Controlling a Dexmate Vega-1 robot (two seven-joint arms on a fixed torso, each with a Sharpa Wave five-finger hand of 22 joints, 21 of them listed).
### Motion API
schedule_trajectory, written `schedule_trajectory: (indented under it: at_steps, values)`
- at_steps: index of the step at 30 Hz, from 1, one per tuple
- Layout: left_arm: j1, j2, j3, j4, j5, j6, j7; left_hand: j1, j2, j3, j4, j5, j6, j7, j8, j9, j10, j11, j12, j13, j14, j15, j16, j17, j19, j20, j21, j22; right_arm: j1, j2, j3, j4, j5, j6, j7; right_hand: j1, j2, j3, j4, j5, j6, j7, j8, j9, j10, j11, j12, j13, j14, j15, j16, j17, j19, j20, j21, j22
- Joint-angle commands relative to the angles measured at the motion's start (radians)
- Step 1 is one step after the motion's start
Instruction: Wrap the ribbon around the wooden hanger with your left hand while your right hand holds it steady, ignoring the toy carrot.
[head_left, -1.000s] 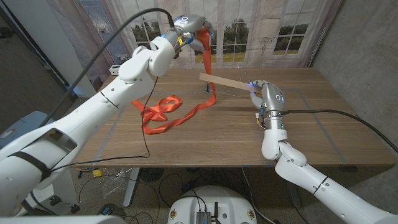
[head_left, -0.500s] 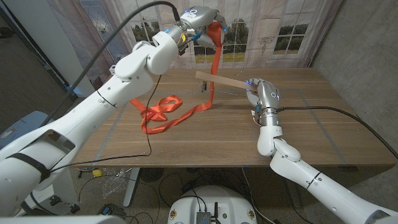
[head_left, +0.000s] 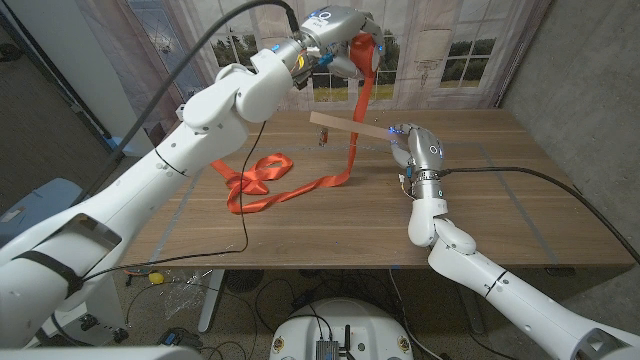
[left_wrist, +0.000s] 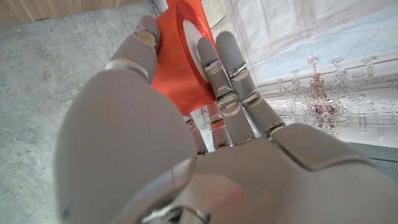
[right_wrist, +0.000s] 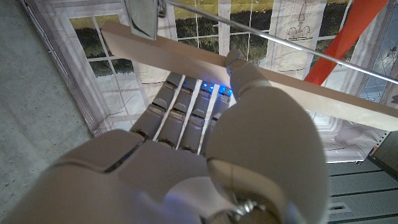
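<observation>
My left hand (head_left: 343, 33) is raised high above the table's far side and grips the red ribbon (head_left: 357, 110). From the hand the ribbon hangs down past the wooden hanger (head_left: 345, 124) and trails left across the table to a loose heap (head_left: 256, 184). In the left wrist view the fingers (left_wrist: 227, 68) close around the ribbon (left_wrist: 181, 56). My right hand (head_left: 415, 152) holds the hanger by its right end, lifted off the table. The right wrist view shows the thumb (right_wrist: 249, 78) pressed on the hanger's wooden bar (right_wrist: 186, 57), with its metal rod (right_wrist: 267, 40) and the ribbon (right_wrist: 342, 40) beyond.
A black cable (head_left: 245, 195) hangs from the left arm over the table. Another cable (head_left: 560, 195) runs off the right wrist toward the table's right edge (head_left: 600, 250). Curtains and a window picture (head_left: 440, 50) stand behind the table.
My left hand has carried the ribbon up and to the right, past the hanger. The right hand has shifted the hanger slightly left and farther back.
</observation>
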Motion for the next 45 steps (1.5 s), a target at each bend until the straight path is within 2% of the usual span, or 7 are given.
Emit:
schedule_trajectory:
  at_steps: [1, 10, 15, 25, 45]
  values:
    - [0.038, 0.002, -0.032, -0.059, -0.051, -0.076, -0.017, 0.208, 0.218, 0.058, 0.053, 0.006, 0.212, 0.205, -0.001, 0.003, 0.334, -0.023, 0.002, 0.258, 0.09, -0.09, -0.001, 0.004, -0.007, -0.092, 0.006, -0.001, 0.034, 0.016, -0.013, 0.026, 0.016, -0.025, 0.024, 0.015, 0.024, 0.009, 0.007, 0.004, 0.131, 0.017, 0.031, 0.034, 0.088, -0.01, 0.006, 0.003, 0.014, -0.142, -0.003, 0.005, 0.0, 0.001, 0.008, 0.003]
    - [0.062, 0.002, -0.063, -0.074, -0.202, -0.142, -0.067, 0.21, 0.217, 0.058, 0.053, 0.006, 0.21, 0.206, -0.003, 0.006, 0.334, -0.021, -0.005, 0.259, 0.091, -0.09, -0.002, 0.005, -0.01, -0.092, 0.011, -0.001, 0.045, 0.028, -0.007, 0.035, 0.028, -0.052, 0.008, 0.015, 0.024, 0.008, 0.007, 0.004, 0.131, 0.018, 0.032, 0.034, 0.087, -0.011, 0.007, 0.004, 0.013, -0.142, -0.005, 0.008, -0.001, 0.002, 0.009, 0.003]
    - [0.076, 0.009, -0.07, -0.08, -0.278, -0.165, -0.1, 0.211, 0.218, 0.059, 0.053, 0.006, 0.211, 0.207, -0.003, 0.007, 0.335, -0.02, -0.007, 0.259, 0.091, -0.089, -0.003, 0.005, -0.011, -0.092, 0.014, -0.001, 0.042, 0.041, 0.012, 0.038, 0.044, -0.051, -0.032, 0.015, 0.024, 0.009, 0.007, 0.005, 0.131, 0.018, 0.033, 0.034, 0.088, -0.011, 0.007, 0.003, 0.014, -0.142, -0.007, 0.008, -0.002, 0.002, 0.009, 0.003]
    - [0.147, 0.047, -0.079, -0.113, -0.345, -0.18, -0.134, 0.214, 0.217, 0.06, 0.052, 0.007, 0.211, 0.207, -0.005, 0.008, 0.338, -0.021, -0.01, 0.262, 0.092, -0.09, -0.003, 0.006, -0.012, -0.093, 0.019, -0.001, 0.007, 0.067, 0.063, 0.015, 0.06, -0.022, -0.172, 0.015, 0.023, 0.009, 0.006, 0.005, 0.131, 0.018, 0.034, 0.034, 0.091, -0.009, 0.007, 0.002, 0.016, -0.138, -0.011, 0.008, -0.002, 0.004, 0.011, 0.003]
    - [0.259, 0.088, -0.079, -0.073, -0.466, -0.184, -0.138, 0.216, 0.217, 0.062, 0.052, 0.006, 0.212, 0.212, -0.007, 0.016, 0.342, -0.011, -0.018, 0.269, 0.094, -0.086, -0.003, 0.009, -0.017, -0.094, 0.026, -0.003, -0.034, 0.085, 0.133, -0.041, 0.052, 0.009, -0.305, 0.015, 0.023, 0.01, 0.007, 0.006, 0.131, 0.022, 0.036, 0.034, 0.091, -0.006, 0.007, 0.001, 0.019, -0.134, -0.016, 0.011, -0.003, 0.004, 0.015, 0.003]
